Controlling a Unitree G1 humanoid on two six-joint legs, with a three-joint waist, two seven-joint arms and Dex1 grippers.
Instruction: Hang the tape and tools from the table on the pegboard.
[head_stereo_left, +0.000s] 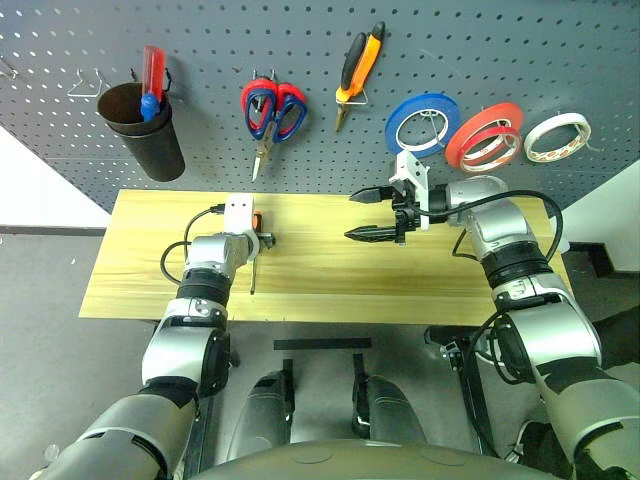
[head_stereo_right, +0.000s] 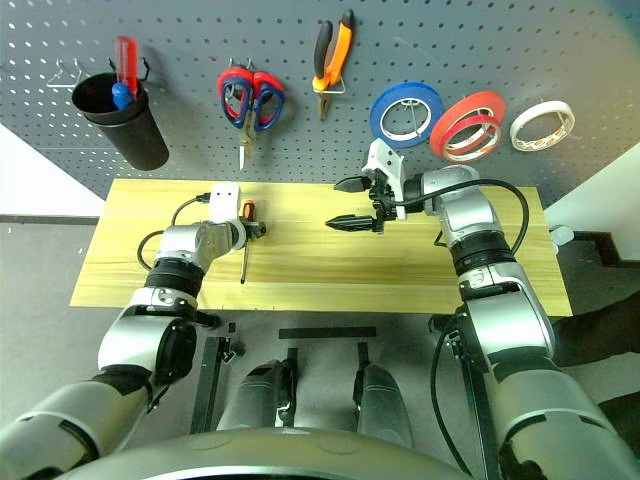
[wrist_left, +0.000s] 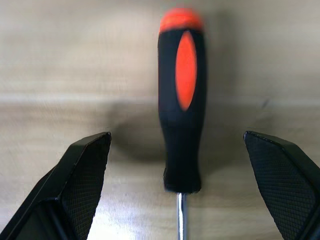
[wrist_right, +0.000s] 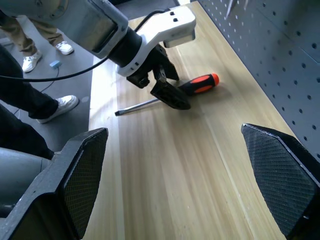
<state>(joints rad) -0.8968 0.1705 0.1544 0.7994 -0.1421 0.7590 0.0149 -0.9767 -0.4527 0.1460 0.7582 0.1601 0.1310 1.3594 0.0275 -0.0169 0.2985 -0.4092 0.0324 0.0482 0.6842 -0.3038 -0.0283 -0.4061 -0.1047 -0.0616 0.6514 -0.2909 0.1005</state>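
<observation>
Hanging already on the pegboard (head_stereo_left: 300, 30): the pliers (head_stereo_left: 356, 68) with orange-and-black handles, and the white tape (head_stereo_left: 557, 137) at the far right end, beside the red-orange roll (head_stereo_left: 485, 136) and the blue roll (head_stereo_left: 422, 123); also hanging there, the red-handled scissors (head_stereo_left: 272, 112) and a black cup (head_stereo_left: 143, 128) holding a red-and-blue tool (head_stereo_left: 151, 82). Remaining on the table (head_stereo_left: 320, 290), by judgement, just one thing to hang: the screwdriver (wrist_left: 182, 100), lying near the back edge toward the left end, orange cap pointing at the pegboard and metal shaft pointing at the front edge. Seeing no black-handled scissors anywhere. Hovering right over the screwdriver handle, the left gripper (head_stereo_right: 250, 225), spread fully wide and gripping nothing; in the left wrist view, standing one finger on each side of the black-and-orange handle, well apart from it, not touching. Waiting above the middle of the table, the right gripper (head_stereo_left: 372, 214), pointing sideways toward the left arm, also fully spread and empty. Judging the step in hand as reaching for the screwdriver, with closing and lifting not yet done.
</observation>
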